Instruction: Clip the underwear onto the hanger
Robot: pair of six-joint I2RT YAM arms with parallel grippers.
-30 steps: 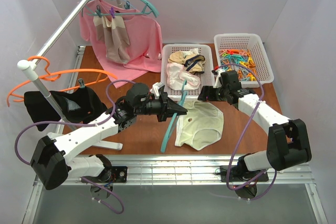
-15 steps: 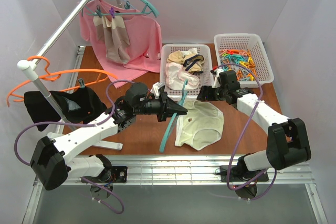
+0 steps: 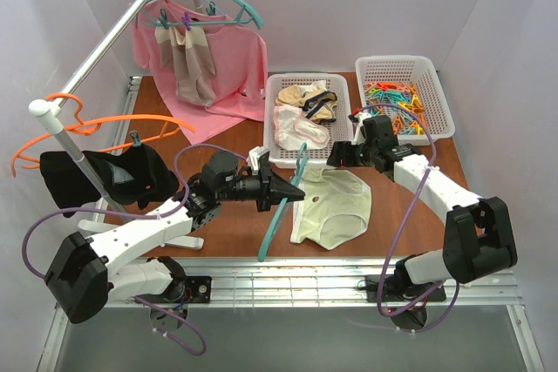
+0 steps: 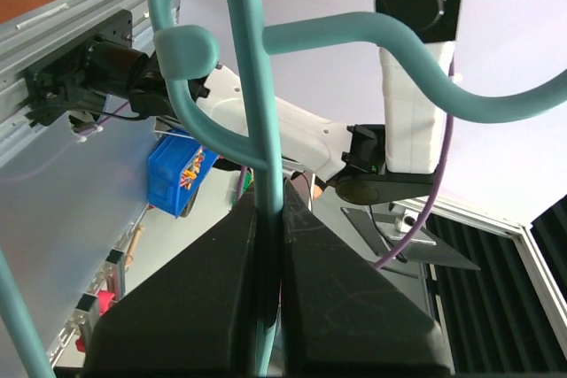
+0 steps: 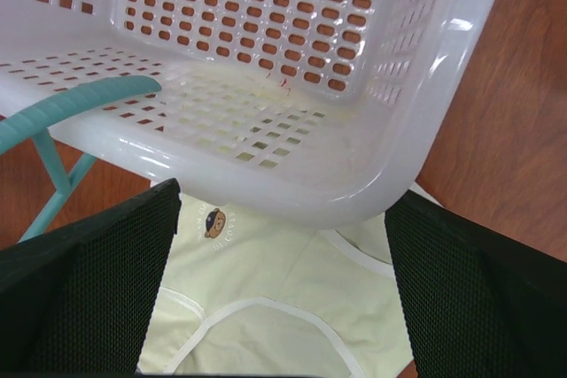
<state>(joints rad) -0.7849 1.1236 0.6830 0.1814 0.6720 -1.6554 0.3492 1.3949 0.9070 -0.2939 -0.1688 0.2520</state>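
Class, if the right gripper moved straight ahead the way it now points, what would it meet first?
Probably the underwear, seen between the open fingers of the right gripper. The white basket has its near wall just above that line, so with depth unclear it might brush that first.

2 baskets (image 3: 309, 77) (image 3: 392, 60), 2 arms (image 3: 139, 228) (image 3: 436, 185), 1 orange hanger (image 3: 113, 121), 1 cream underwear (image 3: 336, 206).

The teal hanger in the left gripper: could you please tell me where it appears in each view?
Top external: hanger at centre, slanting down from the left gripper.
Left wrist: hanger upright mid-frame, pinched between the jaws.
Right wrist: hanger at left edge, beside the white basket.
Shared landmark: white basket, top and right wrist only.
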